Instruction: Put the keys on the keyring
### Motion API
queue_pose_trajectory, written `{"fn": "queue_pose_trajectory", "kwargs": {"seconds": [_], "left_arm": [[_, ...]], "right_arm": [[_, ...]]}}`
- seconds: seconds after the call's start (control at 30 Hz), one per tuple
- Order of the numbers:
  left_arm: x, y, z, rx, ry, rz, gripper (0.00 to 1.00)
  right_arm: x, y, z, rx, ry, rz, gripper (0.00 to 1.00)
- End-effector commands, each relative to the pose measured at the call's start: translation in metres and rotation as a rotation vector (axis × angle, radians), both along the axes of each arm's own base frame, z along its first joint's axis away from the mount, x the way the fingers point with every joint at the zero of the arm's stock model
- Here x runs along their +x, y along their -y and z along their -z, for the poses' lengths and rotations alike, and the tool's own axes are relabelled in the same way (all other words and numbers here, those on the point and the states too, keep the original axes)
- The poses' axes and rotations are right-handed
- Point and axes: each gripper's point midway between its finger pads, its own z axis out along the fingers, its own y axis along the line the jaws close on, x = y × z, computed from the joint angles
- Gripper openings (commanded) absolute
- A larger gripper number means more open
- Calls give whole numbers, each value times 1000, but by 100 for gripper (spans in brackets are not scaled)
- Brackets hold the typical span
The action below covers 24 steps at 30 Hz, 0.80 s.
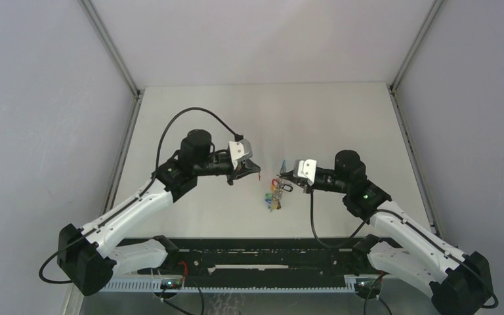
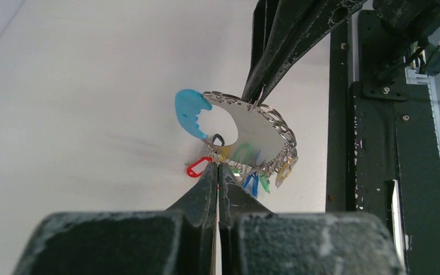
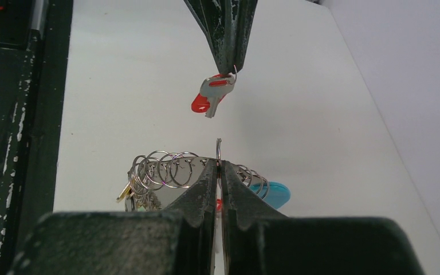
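Grippers: we see left gripper (image 3: 227,70) clamped on the red-tagged key (image 3: 213,94) by its small loop | right gripper (image 3: 218,175) clamped on the keyring (image 2: 256,133) rim, over table (image 1: 328,125) centre | key hangs just left of keyring, not touching.

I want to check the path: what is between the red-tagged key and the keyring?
Nothing; the right wrist view shows only a bare gap between the key and the keyring.
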Motion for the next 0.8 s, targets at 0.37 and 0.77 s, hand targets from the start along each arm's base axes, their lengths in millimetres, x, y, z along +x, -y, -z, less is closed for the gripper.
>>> {"fn": "queue_pose_trajectory", "kwargs": {"seconds": [0.37, 0.77], "left_arm": [[-23, 7, -28, -28, 187, 205, 0], [-35, 16, -24, -43, 150, 289, 0]], "right_arm": [[-2, -18, -24, 71, 95, -162, 0], [6, -21, -27, 75, 146, -205, 0]]}}
